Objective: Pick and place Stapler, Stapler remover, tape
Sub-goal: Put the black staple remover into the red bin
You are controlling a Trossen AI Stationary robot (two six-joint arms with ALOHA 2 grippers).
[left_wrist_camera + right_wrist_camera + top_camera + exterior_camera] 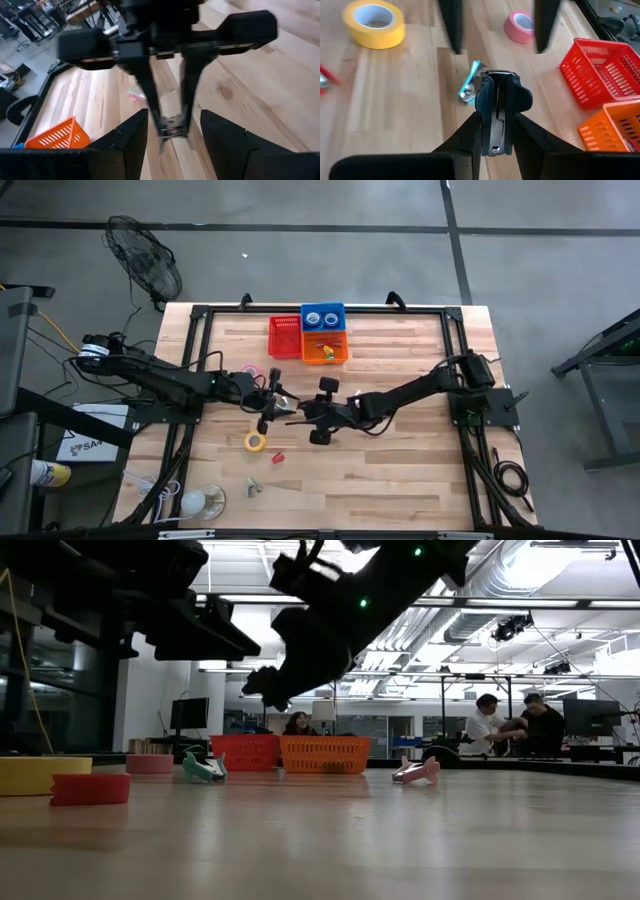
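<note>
My right gripper [497, 122] is near the table's middle [297, 413], lifted off the wood and shut on a dark blue stapler remover [497, 102] with metal jaws. My left gripper [172, 145] faces it from the table's left [270, 406]. It is open, and its fingers [451, 25] stand on either side of the remover's far end without touching it. A teal tool [470, 82] lies flat on the wood under them. A yellow tape roll [256, 442] and a pink tape roll [520, 25] also lie flat. My right gripper pinches the stapler remover between its two fingers, across the blue plastic wings [487, 107]. The fingers slant down from the table's right. The remover is lifted clear, and its metal end [172, 129] points toward my left gripper.
A red basket [285, 337], an orange basket [326, 347] and a blue bin [323, 315] stand at the far edge. A small red piece [278, 455] lies beside the yellow tape. Small items [254, 486] lie near the near edge. People stand in the room behind.
</note>
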